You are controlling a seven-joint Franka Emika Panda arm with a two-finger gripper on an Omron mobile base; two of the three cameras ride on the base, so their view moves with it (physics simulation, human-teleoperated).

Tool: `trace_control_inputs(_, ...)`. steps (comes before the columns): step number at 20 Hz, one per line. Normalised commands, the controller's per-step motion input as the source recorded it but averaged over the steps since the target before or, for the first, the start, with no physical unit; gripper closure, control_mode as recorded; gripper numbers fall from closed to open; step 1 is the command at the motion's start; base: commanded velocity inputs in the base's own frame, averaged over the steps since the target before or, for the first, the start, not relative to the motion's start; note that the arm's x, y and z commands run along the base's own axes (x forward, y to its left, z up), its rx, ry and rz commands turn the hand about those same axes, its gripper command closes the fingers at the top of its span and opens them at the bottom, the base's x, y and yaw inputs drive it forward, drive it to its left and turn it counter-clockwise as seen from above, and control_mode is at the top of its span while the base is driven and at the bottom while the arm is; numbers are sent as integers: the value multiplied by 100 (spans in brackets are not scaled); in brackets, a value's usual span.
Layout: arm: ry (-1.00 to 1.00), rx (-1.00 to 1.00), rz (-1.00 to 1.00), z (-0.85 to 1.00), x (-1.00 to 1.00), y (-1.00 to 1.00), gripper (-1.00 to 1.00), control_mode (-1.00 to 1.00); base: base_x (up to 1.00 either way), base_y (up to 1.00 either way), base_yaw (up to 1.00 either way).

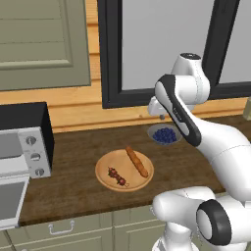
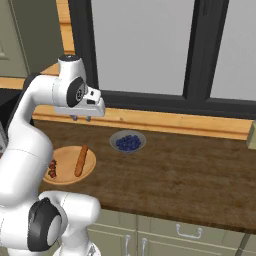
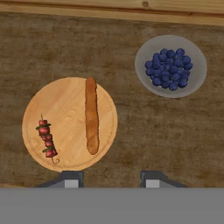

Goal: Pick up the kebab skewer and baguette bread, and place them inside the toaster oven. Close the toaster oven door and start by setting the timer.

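On a round wooden plate (image 3: 65, 109) lie the kebab skewer (image 3: 47, 141), a short stick of dark red chunks, and to its right the orange-brown baguette bread (image 3: 91, 115). They lie apart, skewer (image 1: 116, 176) nearer the counter's front, baguette (image 1: 137, 161) behind it. My gripper (image 3: 111, 179) hangs high above the plate's right edge, open, nothing between its fingers; it also shows by the window sill (image 2: 81, 118). The toaster oven (image 1: 24, 142) stands far left, its door (image 1: 10, 201) folded down open, knobs on its right panel.
A grey bowl of blueberries (image 1: 164, 136) sits right of and behind the plate on the dark wooden counter (image 1: 73, 152). A wooden sill and a dark-framed window (image 2: 150, 45) run behind. Cabinet drawers line the counter's front.
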Motion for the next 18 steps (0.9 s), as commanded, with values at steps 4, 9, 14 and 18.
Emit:
trace_control_inputs(4, 0, 0, 0, 0, 0, 0, -100, 100, 0, 0, 0)
trace_control_inputs(9, 0, 0, 0, 0, 0, 0, -100, 100, 0, 0, 0)
trace_control_inputs(14, 0, 0, 0, 0, 0, 0, -100, 100, 0, 0, 0)
trace_control_inputs(18, 0, 0, 0, 0, 0, 0, -100, 100, 0, 56, 0)
